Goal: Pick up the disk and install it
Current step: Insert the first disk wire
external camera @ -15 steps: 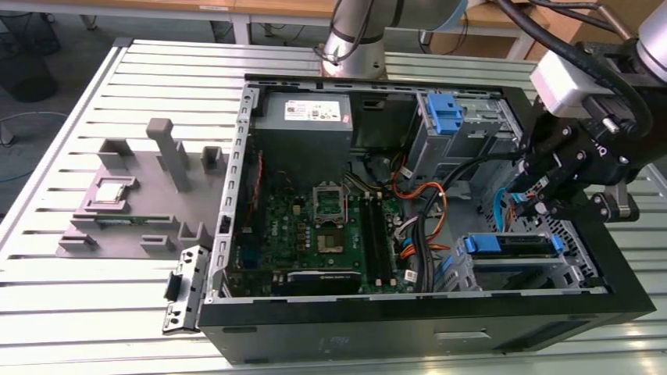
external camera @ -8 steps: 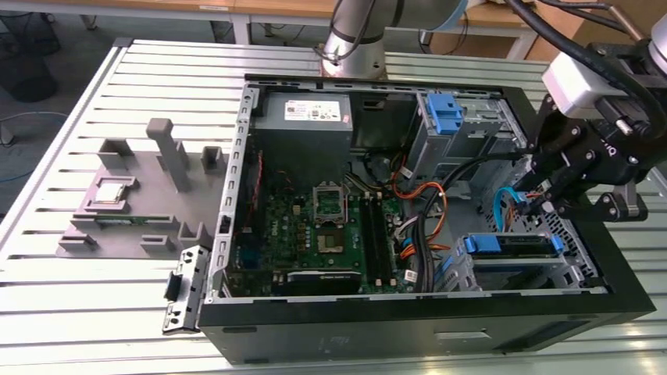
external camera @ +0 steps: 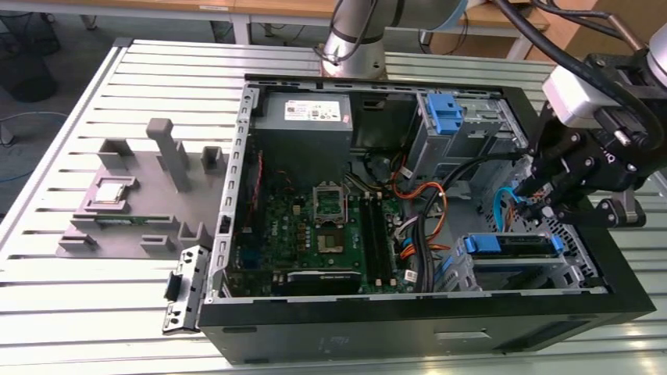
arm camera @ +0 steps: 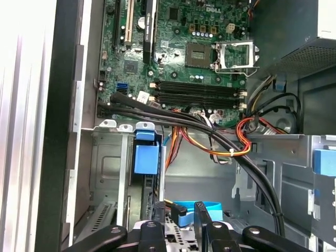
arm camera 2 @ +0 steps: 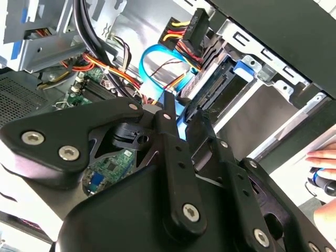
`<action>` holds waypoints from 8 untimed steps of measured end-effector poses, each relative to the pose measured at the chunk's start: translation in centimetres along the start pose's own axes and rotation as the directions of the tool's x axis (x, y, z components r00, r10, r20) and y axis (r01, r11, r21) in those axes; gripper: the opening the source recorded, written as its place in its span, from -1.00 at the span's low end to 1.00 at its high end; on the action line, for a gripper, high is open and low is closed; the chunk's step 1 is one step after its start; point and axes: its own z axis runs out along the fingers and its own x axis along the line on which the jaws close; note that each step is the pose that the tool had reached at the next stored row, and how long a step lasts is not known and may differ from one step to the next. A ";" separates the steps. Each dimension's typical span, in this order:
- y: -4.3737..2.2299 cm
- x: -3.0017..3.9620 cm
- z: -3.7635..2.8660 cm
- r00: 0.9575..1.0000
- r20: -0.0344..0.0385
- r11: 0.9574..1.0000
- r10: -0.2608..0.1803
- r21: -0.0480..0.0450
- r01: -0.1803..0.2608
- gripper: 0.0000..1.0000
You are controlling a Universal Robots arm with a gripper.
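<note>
Disk sits in its bay; exterior view shows hand above.

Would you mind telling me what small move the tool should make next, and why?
Probably a short, slow descent toward the disk. The tool hangs open and empty above it, not touching it, while the disk lies in the metal cage of the computer case. The blue cable runs close by, so going slowly seems safer.

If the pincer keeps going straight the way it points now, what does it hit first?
Most likely the blue cable loop just beyond the pincer tips, with the disk in its bay beside it; depth is unclear.
</note>
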 end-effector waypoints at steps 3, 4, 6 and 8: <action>-0.02 0.24 0.04 1.000 0.000 1.000 0.001 0.000 -0.001 -0.29; -0.03 0.28 0.13 1.000 0.001 1.000 0.001 0.000 -0.001 -0.29; -0.04 0.32 0.32 1.000 0.000 1.000 0.001 0.000 -0.001 -0.29; -0.04 0.33 0.44 1.000 0.000 1.000 0.001 0.000 -0.001 -0.29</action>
